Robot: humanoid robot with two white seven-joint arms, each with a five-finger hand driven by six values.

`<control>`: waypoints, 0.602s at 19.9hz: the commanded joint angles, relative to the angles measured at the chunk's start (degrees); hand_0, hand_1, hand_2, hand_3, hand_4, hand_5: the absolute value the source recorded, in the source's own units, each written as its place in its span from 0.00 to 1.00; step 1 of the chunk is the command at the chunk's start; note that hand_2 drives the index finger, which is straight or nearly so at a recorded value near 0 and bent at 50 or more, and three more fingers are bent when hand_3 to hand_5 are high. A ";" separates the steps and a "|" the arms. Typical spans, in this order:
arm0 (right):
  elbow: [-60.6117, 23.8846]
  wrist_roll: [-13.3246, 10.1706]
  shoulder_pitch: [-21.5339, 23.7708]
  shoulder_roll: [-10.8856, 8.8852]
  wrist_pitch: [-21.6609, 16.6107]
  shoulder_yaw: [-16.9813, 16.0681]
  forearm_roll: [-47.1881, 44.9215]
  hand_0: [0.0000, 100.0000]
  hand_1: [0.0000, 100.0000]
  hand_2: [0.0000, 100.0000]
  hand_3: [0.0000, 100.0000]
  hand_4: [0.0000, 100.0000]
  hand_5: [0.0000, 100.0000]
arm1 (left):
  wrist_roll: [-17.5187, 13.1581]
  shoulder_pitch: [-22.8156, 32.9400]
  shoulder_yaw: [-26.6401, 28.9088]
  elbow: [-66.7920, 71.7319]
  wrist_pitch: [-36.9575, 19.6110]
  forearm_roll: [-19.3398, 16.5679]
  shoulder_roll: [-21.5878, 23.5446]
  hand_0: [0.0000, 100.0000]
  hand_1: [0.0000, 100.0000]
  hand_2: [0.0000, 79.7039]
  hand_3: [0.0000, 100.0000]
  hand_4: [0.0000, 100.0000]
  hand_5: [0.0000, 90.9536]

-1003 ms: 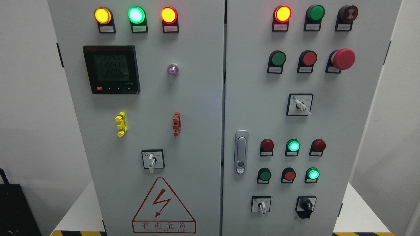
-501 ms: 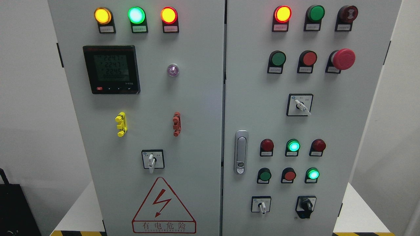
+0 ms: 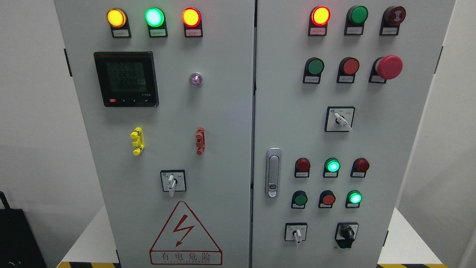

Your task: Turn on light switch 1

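A grey two-door electrical cabinet (image 3: 223,111) fills the head view. On the right door, lower part, sit a dark green push button (image 3: 299,199), a red push button (image 3: 328,199) and a lit green button (image 3: 354,197). Above them are a dark red lamp (image 3: 302,165), a lit green lamp (image 3: 332,165) and another dark red lamp (image 3: 361,165). Which of these controls is light switch 1 cannot be told; the labels are too small to read. Neither hand nor arm is in view.
White rotary selectors (image 3: 296,234) (image 3: 171,183) (image 3: 342,120) and a black knob (image 3: 347,233) sit on the doors. A red mushroom stop button (image 3: 389,67) juts out at upper right. A chrome door handle (image 3: 273,172) is mid-panel. A digital meter (image 3: 126,79) is upper left.
Only the digits on the digital meter have changed. Nothing else has moved.
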 commanded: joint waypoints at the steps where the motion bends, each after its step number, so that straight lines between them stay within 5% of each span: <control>1: 0.00 0.05 0.00 -0.05 -0.04 0.03 0.00 0.00 0.00 0.00 0.00 0.00 0.00 | 1.41 -2.90 -1.30 -0.90 2.99 -0.19 -1.36 0.12 0.49 0.60 0.74 0.82 0.70; 6: 0.00 0.05 0.00 -0.05 -0.04 -0.05 0.00 0.00 0.00 0.00 0.00 0.00 0.00 | 8.25 -4.92 -3.67 -0.90 5.45 -3.97 -1.80 0.11 0.51 0.62 0.76 0.83 0.73; 12: 0.00 0.05 0.00 -0.05 -0.04 0.03 0.00 0.00 0.00 0.00 0.00 0.00 0.00 | 8.44 -7.73 -3.84 -0.64 7.30 -3.89 -2.24 0.11 0.52 0.63 0.78 0.84 0.74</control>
